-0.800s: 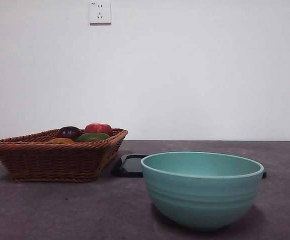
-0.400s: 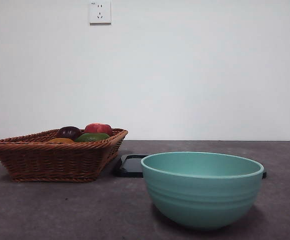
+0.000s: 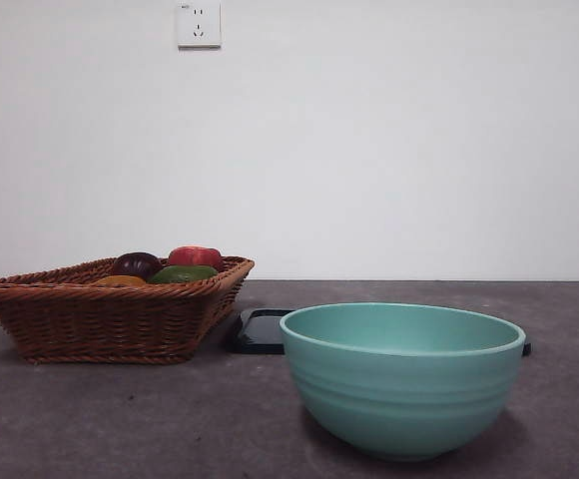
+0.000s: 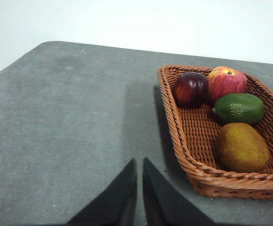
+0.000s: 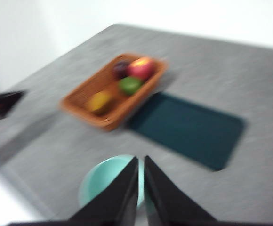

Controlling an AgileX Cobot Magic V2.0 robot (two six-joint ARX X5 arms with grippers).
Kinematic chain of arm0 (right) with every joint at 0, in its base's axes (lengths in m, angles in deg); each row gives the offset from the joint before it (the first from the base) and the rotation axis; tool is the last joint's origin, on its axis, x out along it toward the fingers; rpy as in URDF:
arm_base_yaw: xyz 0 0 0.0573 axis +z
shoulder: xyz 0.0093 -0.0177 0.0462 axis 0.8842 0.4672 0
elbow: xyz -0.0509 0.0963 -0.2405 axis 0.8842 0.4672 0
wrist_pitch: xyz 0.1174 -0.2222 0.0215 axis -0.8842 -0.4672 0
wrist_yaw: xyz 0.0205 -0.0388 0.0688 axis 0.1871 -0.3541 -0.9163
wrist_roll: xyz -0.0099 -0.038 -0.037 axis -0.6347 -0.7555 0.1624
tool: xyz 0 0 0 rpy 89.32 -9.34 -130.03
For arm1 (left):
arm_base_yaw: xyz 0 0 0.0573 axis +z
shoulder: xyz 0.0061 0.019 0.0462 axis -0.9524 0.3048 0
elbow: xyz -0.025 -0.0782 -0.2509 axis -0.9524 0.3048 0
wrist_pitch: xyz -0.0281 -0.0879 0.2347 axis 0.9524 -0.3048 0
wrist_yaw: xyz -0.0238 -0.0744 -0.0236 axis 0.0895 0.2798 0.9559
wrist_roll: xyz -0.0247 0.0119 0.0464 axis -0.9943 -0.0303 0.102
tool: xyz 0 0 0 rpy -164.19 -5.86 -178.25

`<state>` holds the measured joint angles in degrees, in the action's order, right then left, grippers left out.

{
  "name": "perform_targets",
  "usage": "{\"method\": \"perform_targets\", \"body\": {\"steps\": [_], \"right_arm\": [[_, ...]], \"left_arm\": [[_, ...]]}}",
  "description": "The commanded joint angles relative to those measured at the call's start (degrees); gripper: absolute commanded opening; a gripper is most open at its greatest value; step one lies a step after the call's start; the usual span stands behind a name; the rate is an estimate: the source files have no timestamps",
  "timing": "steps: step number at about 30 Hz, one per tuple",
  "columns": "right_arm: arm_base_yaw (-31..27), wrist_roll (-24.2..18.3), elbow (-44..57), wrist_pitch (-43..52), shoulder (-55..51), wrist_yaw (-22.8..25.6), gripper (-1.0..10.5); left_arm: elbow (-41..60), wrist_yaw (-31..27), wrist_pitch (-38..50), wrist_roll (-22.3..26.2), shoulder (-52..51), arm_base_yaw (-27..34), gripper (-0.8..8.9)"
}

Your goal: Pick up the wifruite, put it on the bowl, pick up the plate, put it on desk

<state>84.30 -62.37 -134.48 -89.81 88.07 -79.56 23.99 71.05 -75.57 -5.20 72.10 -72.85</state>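
The wifruite is an orange-brown fruit lying in the brown wicker basket, at the end nearest my left gripper. That gripper is shut and empty, hovering over the bare desk beside the basket. The front view shows only the wifruite's top above the basket rim. The mint-teal bowl stands empty at the front. Behind it lies the flat dark plate. My right gripper is shut and empty, high above the bowl; its view is blurred. No arm shows in the front view.
A dark purple fruit, a red one and a green one share the basket. The plate lies beside the basket. A wall socket sits on the white wall behind the desk.
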Motion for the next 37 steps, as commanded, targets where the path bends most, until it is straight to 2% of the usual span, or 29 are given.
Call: {"method": "perform_targets", "body": {"steps": [1, 3, 6, 9, 12, 16, 21, 25, 28, 33, 37], "right_arm": [[-6.78, -7.32, 5.64, 5.92, -2.05, 0.02, 0.1], [-12.79, -10.60, 14.05, 14.78, -5.03, -0.04, 0.1], [-19.76, -9.97, 26.03, 27.30, -9.14, -0.07, 0.1], [-24.33, -8.76, 35.54, 36.00, -11.76, 0.04, 0.1], [-26.73, -8.81, 43.78, 43.39, -13.53, 0.37, 0.1], [-26.80, -8.79, 52.35, 51.98, -15.52, 2.73, 0.1], [-26.56, -8.52, 58.62, 55.91, -18.82, 7.23, 0.1], [-26.12, -8.13, 59.39, 54.29, -20.15, 11.91, 0.1], [-25.83, -8.28, 59.39, 53.68, -20.98, 12.17, 0.1], [-25.81, -8.09, 59.39, 46.80, -22.23, 13.29, 0.1], [-25.81, -7.80, 59.39, 47.01, -22.23, 13.73, 0.1]], "left_arm": [[1.18, -0.17, -0.42, -0.17, -0.04, 0.07, 0.19], [1.18, -0.15, -0.42, -0.15, -0.04, 0.07, 0.19], [1.18, -0.17, -0.42, -0.17, -0.04, 0.07, 0.19], [1.18, -0.17, -0.42, -0.15, -0.04, 0.07, 0.19], [1.18, -0.17, -0.42, -0.17, -0.04, 0.07, 0.19], [1.18, -0.17, -0.44, -0.17, -0.04, 0.07, 0.19], [1.18, -0.17, -0.44, -0.15, -0.04, 0.07, 0.19], [1.18, -0.17, -0.42, -0.17, -0.04, 0.07, 0.19], [1.18, -0.17, -0.42, -0.15, -0.04, 0.07, 0.19], [1.18, -0.17, -0.42, -0.17, -0.04, 0.07, 0.19], [1.18, -0.17, -0.42, -0.17, -0.04, 0.07, 0.19]]}}
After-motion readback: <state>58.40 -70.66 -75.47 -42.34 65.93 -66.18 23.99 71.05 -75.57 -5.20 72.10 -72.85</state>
